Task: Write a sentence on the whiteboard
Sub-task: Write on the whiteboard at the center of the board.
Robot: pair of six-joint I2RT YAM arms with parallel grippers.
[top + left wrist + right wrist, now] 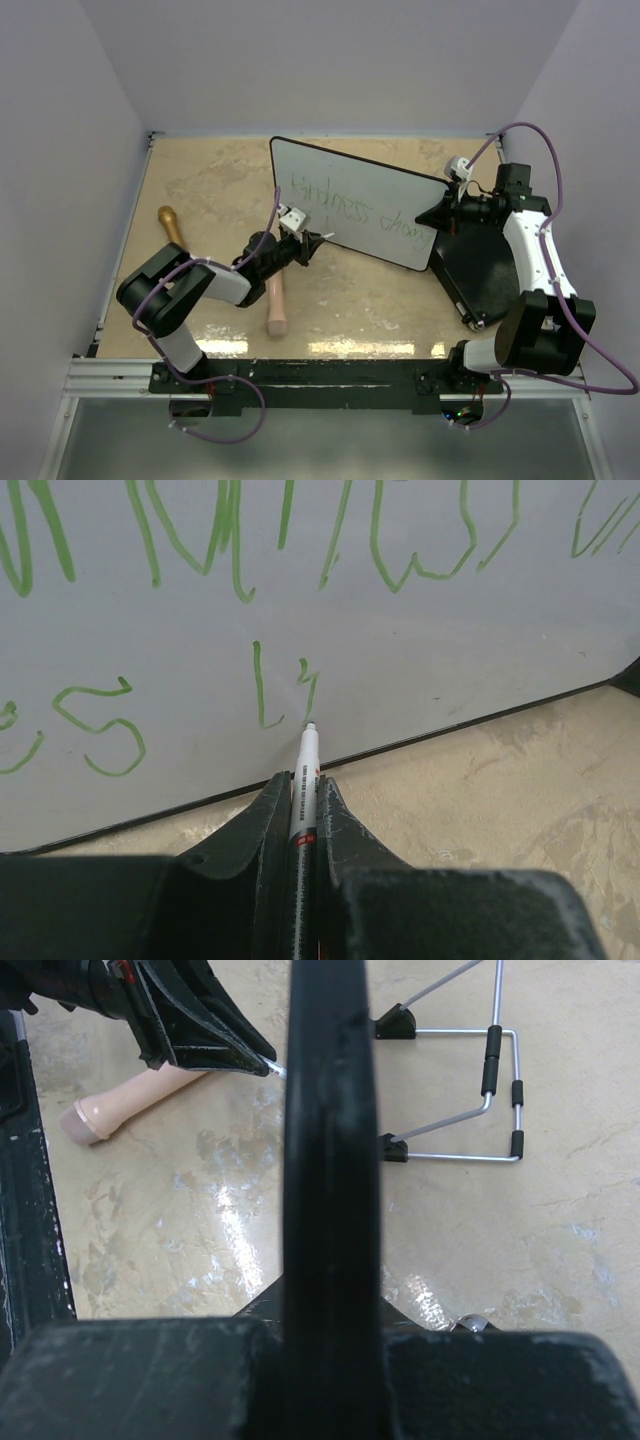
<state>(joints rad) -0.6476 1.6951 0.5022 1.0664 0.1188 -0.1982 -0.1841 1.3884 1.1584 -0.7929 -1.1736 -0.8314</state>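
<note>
The whiteboard (350,200) stands tilted in the middle of the table. The sentence (362,212) is in thin green handwriting in two lines. In the left wrist view the upper line (400,550) runs across the top, and "es" and "li" sit below it. My left gripper (305,245) is shut on a white marker (303,780), whose tip touches the board just under the "li", near the bottom rim. My right gripper (447,207) is shut on the board's black right edge (325,1160), seen edge-on between the jaws.
A black flat case (482,265) lies under the right arm. A peach club-shaped object (277,305) and a brown one (170,222) lie on the left of the table. A silver wire stand (490,1090) sits behind the board.
</note>
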